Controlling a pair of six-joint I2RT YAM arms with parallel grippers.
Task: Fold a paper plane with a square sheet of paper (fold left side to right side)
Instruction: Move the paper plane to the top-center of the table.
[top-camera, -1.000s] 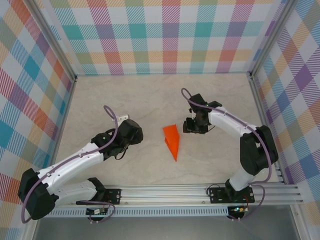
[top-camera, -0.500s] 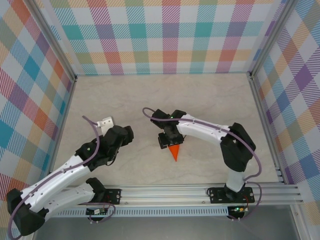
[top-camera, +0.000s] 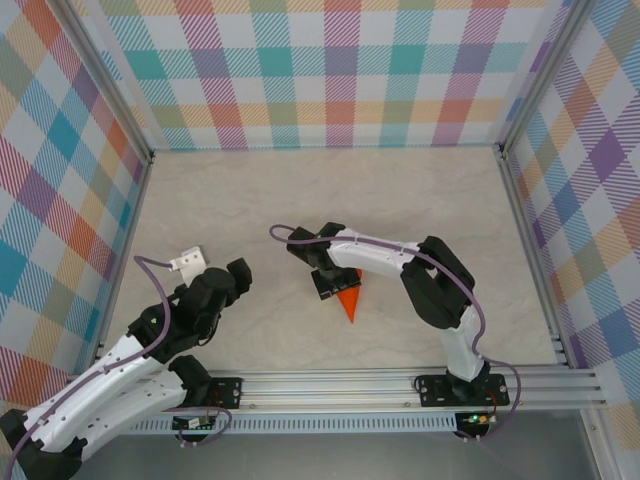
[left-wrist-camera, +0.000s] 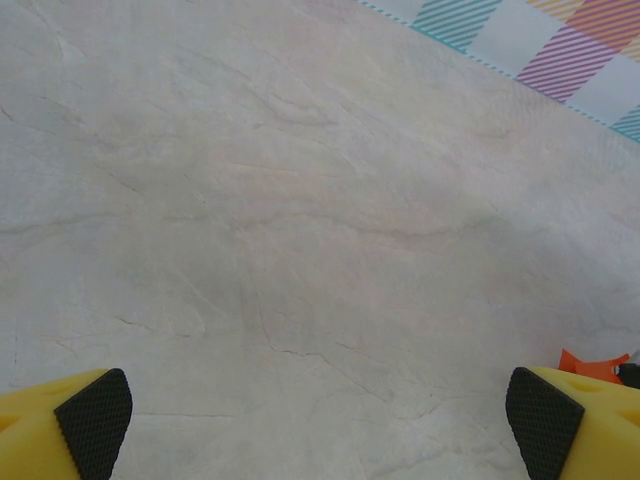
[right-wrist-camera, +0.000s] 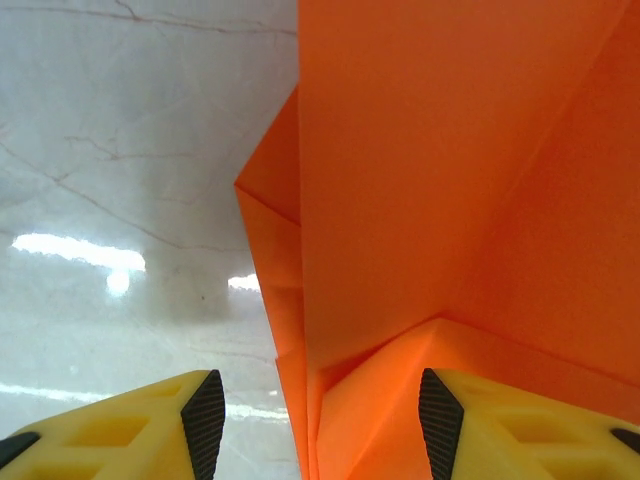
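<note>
Now, paper plane (top-camera: 349, 302): tip pointing 6 o'clock
Right gripper (top-camera: 335, 284): jaws spread, straddling its fold
Left gripper (left-wrist-camera: 320, 415): jaws spread, plane's 9 o'clock

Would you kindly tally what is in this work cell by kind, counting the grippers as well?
Folded orange paper: 1
Grippers: 2, left gripper and right gripper
Total: 3
</note>
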